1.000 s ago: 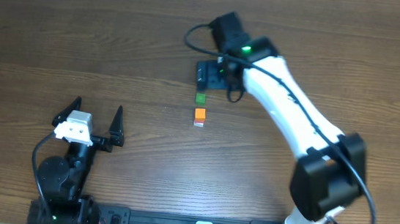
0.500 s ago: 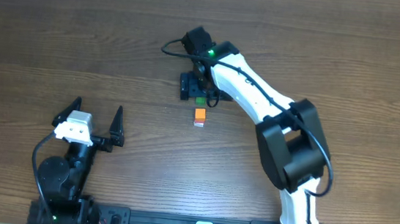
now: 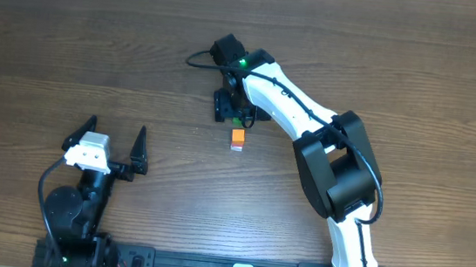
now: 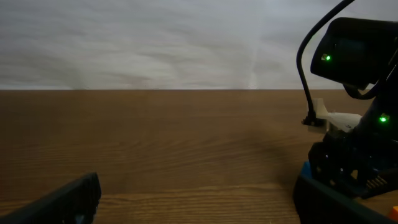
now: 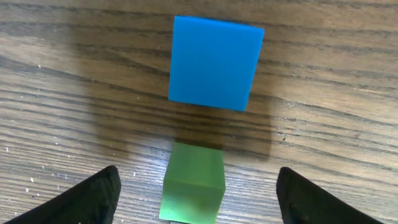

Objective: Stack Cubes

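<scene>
In the right wrist view a blue cube [image 5: 216,62] and a smaller green cube [image 5: 193,190] lie on the wood, a narrow gap apart. My right gripper [image 5: 196,200] hangs open above them, its fingers on either side of the green cube without touching it. From above, that right gripper [image 3: 233,107] covers most of the green cube [image 3: 237,121]. An orange cube [image 3: 238,137] sits just nearer the bases, with a small white piece [image 3: 236,147] against it. My left gripper [image 3: 107,143] stands open and empty at the near left.
The wooden table [image 3: 73,30] is bare around the cubes. The right arm [image 3: 309,123] bends across the middle of the table. In the left wrist view the right arm's wrist [image 4: 354,130] stands at the right edge.
The right gripper has moved left and a little toward the bases, from beyond the green cube to right over it. Its elbow has folded in. The left arm and orange cube are unmoved.
</scene>
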`<state>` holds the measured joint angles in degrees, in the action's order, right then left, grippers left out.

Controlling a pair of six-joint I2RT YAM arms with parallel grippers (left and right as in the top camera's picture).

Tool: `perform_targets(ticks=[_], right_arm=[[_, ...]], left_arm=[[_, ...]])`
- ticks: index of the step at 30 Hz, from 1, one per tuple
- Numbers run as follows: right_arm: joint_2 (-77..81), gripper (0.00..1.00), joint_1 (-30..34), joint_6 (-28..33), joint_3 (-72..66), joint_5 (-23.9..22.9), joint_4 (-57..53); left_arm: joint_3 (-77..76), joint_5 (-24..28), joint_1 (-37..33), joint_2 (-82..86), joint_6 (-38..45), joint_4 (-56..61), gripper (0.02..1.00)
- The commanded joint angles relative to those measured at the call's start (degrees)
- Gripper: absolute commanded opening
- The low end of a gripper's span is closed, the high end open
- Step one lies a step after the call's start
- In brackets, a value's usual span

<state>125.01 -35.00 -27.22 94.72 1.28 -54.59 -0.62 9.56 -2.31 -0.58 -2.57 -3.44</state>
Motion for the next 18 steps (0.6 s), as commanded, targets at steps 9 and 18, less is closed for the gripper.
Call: perform_targets(ticks=[9,18], right_arm=[[1.8,0.588,-0.7,-0.4,1.3,-1.4,0.0],[1.8,0.386,-0.7,-0.6,1.3,-1.3,0.0]], left_arm=[[0.3,-0.2,0.2,0.4,0.8,-0.2,0.998],[0.3,-0.2,0.2,0.4,0.8,-0.2,0.996]])
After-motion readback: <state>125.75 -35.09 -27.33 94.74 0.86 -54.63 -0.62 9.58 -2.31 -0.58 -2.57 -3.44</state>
